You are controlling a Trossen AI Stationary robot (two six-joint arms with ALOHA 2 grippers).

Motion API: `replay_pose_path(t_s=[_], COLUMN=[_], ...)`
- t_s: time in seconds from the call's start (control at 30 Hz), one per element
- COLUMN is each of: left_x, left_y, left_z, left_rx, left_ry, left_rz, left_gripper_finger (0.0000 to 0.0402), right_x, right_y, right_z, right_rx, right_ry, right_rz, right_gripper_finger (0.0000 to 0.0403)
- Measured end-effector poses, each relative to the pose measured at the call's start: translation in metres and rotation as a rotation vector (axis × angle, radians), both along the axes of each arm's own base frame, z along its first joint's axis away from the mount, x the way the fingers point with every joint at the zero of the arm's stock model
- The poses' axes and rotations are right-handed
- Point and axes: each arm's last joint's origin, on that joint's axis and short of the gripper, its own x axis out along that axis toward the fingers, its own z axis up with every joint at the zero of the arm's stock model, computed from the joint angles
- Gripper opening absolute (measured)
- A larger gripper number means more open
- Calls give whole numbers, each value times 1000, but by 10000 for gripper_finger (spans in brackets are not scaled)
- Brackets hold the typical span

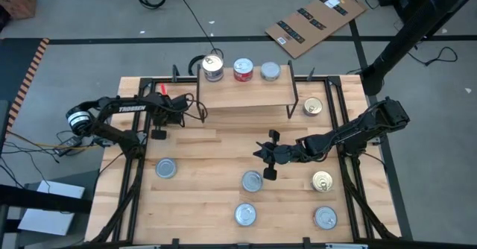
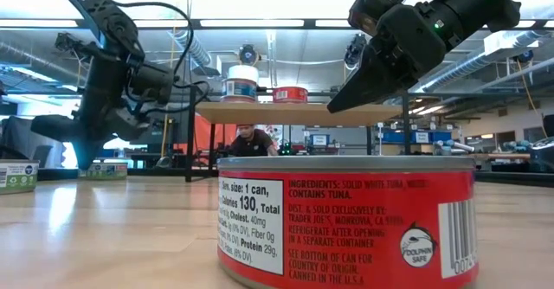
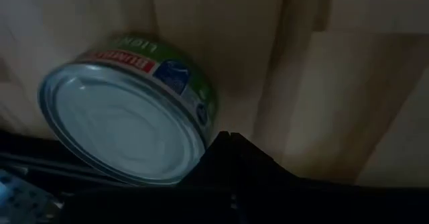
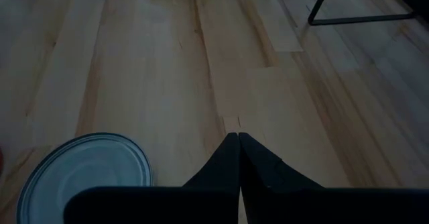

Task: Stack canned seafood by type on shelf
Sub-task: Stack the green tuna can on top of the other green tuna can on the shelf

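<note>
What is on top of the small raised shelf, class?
The shelf holds three tins along its far edge: a taller stack, a red-labelled tin and a plain silver-topped tin. How many tins make the stack cannot be counted from above.

In the low view, the near red-labelled round tin (image 2: pixel 346 224) is cut off by the bottom edge, and the person (image 2: pixel 247 139) behind the light-wood shelf on black wire legs (image 2: pixel 294 112) is largely hidden. In the left wrist view, the green-labelled silver-topped tin (image 3: pixel 127 120) is partly covered by the dark left gripper fingers (image 3: pixel 234 163), which are shut. In the right wrist view, a silver-topped tin (image 4: pixel 84 174) is cut off at the bottom.
</note>
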Motion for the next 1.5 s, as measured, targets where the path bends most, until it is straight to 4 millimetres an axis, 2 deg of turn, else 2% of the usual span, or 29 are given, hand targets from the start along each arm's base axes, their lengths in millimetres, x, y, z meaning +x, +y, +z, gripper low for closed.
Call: replay_pose_path(t_s=[0.27,0.47,0.6,0.83,1.1,1.5], left_x=[6,9,11,12,11,9], left_y=[-14,-17,-16,-8,-6,-5], left_z=[2,6,8,8,9,8], left_rx=[-56,113,152,130,88,16], left_ry=[-41,55,71,105,220,221], left_rz=[-69,-163,-213,-349,-542,-620], left_gripper_finger=[1,1,1,3,8,10], right_x=[0,0,0,0,0,0], right_y=[0,0,0,0,0,0], right_z=[0,0,0,0,0,0], right_rx=[0,1,1,1,-1,-2], right_ry=[-2,-3,-3,-3,-3,-2], right_rz=[0,0,0,0,2,2], right_gripper_finger=[9,9,9,9,9,9])
